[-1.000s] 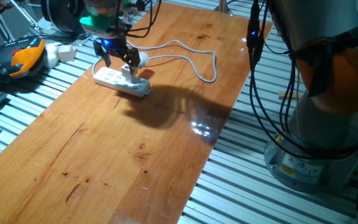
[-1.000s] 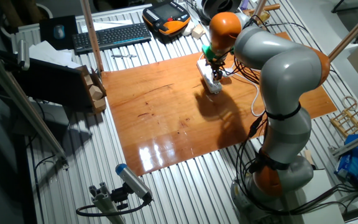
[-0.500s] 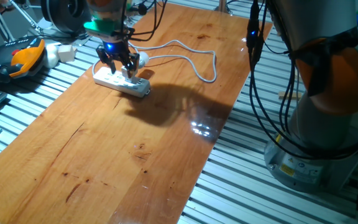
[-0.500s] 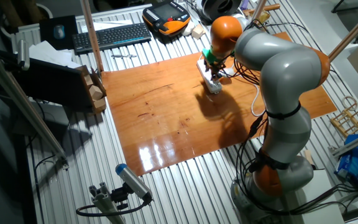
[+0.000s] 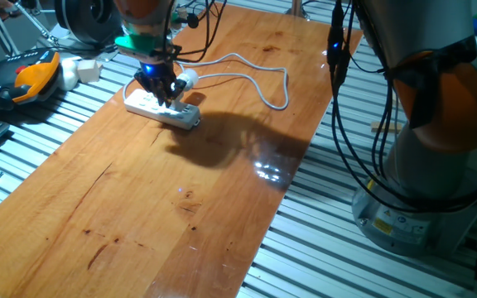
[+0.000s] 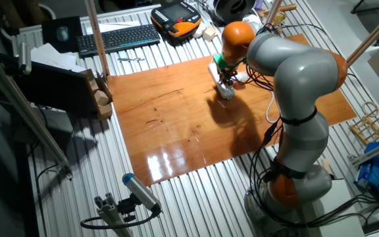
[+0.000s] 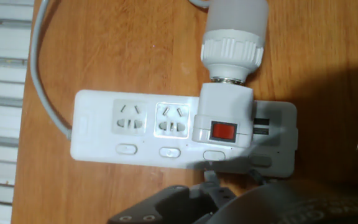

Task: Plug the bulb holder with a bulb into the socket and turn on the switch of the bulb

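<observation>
The socket [image 7: 135, 130] is a long white power strip lying on the wooden board, seen also as the socket [image 5: 143, 103] and the socket [image 6: 220, 74]. The white bulb holder [image 7: 225, 102] is plugged into it, its red switch [image 7: 224, 131] facing up. The bulb [image 7: 236, 25] sticks out sideways from the holder over the wood, also seen as the bulb [image 5: 187, 80]. My gripper [image 5: 162, 93] hangs just above the holder, fingers drawn together with nothing between them. Its dark fingers fill the bottom edge of the hand view around the gripper [image 7: 229, 182].
The strip's white cable [image 5: 263, 83] loops across the board [image 5: 180, 190]. An orange teach pendant [image 5: 31, 79] and a white adapter block [image 5: 85, 70] lie on the slatted table to the left. A keyboard [image 6: 117, 38] sits at the far side.
The fingers, spread wide a second ago, have closed together, and the hand has moved straight down over the plugged-in holder. Strip and bulb have not moved.
</observation>
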`<move>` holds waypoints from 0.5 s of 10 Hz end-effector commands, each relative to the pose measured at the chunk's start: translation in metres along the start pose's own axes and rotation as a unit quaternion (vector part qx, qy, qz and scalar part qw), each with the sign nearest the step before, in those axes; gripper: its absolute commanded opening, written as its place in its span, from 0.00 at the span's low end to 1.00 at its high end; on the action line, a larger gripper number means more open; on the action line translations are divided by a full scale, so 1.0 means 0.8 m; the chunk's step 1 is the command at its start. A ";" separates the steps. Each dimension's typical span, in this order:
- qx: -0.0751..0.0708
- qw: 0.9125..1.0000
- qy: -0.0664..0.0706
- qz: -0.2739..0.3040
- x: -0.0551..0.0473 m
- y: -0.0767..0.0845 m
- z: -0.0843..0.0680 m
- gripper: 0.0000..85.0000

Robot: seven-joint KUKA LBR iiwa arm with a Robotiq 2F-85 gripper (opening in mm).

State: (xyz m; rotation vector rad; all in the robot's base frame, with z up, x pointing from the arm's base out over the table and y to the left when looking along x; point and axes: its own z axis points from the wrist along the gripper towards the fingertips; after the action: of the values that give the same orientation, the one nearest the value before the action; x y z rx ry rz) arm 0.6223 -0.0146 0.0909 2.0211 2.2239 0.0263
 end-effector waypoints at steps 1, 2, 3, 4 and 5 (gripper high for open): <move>-0.002 1.000 -0.001 0.001 0.000 0.000 0.007 0.00; -0.002 1.000 0.002 0.003 0.000 0.000 0.010 0.00; 0.004 1.000 0.003 0.007 0.000 0.000 0.010 0.00; 0.010 1.000 0.007 0.014 -0.001 0.001 0.010 0.00; 0.010 1.000 0.017 0.021 -0.002 0.003 0.010 0.00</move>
State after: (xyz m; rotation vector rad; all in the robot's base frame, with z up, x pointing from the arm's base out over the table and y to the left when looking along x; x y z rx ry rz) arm 0.6254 -0.0169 0.0830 2.0934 2.2093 0.0441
